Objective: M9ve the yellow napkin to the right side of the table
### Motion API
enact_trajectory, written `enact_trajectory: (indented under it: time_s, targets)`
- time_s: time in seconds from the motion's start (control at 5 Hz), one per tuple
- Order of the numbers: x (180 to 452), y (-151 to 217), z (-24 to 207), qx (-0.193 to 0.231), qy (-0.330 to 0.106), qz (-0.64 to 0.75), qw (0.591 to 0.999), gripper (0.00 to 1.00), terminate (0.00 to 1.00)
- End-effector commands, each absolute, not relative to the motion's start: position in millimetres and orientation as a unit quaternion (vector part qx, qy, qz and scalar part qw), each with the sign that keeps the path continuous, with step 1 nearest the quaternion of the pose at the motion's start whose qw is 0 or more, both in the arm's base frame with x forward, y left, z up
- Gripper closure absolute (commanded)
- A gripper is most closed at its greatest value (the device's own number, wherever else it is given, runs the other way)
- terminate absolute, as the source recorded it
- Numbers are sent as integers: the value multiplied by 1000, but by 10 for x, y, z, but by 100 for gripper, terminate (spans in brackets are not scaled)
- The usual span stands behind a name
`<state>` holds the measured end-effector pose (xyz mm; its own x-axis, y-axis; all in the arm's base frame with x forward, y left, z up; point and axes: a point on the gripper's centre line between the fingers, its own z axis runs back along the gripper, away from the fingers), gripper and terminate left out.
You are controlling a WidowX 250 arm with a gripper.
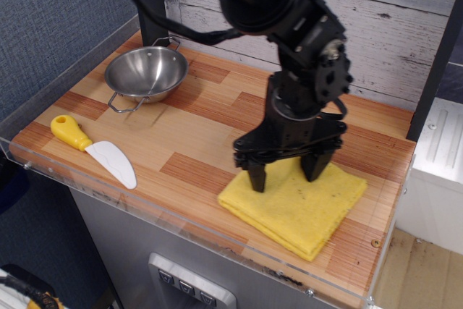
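The yellow napkin lies flat on the wooden table, toward its right front part, near the front edge. My black gripper stands upright over the napkin's left and back part. Its two fingers are spread wide, and both fingertips rest on the cloth. Nothing is held between the jaws. The arm hides the table area behind the napkin.
A steel bowl sits at the back left. A white spatula with a yellow handle lies at the front left. A clear acrylic rim edges the table. A white cabinet stands beyond the right edge.
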<state>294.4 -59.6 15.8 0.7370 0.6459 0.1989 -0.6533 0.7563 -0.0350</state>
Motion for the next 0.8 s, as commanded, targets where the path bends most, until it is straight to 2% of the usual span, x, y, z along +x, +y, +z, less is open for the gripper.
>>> enact_trajectory:
  time_s: [0.0, 0.6]
  targets:
    - [3204, -822, 315, -17, -120, 338, 933, 0, 0]
    - [3627, -708, 389, -20, -132, 354, 926, 0, 0]
